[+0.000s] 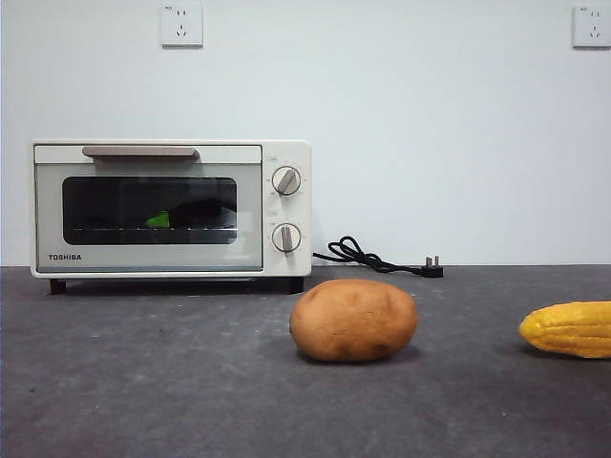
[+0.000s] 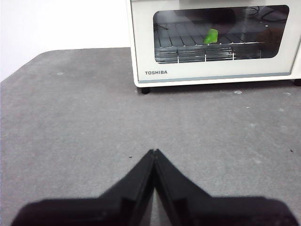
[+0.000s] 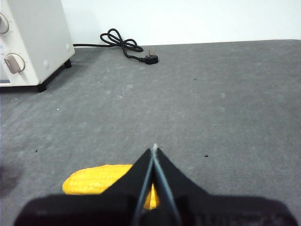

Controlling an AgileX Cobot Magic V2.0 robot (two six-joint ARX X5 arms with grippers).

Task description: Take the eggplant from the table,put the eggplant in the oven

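The cream-white oven stands at the back left of the dark grey table with its door shut. Through the glass window the eggplant lies on the wire rack, dark purple with its green stem end showing. My left gripper is shut and holds nothing, hovering over bare table some way in front of the oven. My right gripper is shut too, empty, above the table near the corn. Neither arm appears in the front view.
A brown potato lies mid-table in front of the oven's right end. A yellow corn cob lies at the right edge and shows under the right gripper. The black power cord with plug trails behind, right of the oven.
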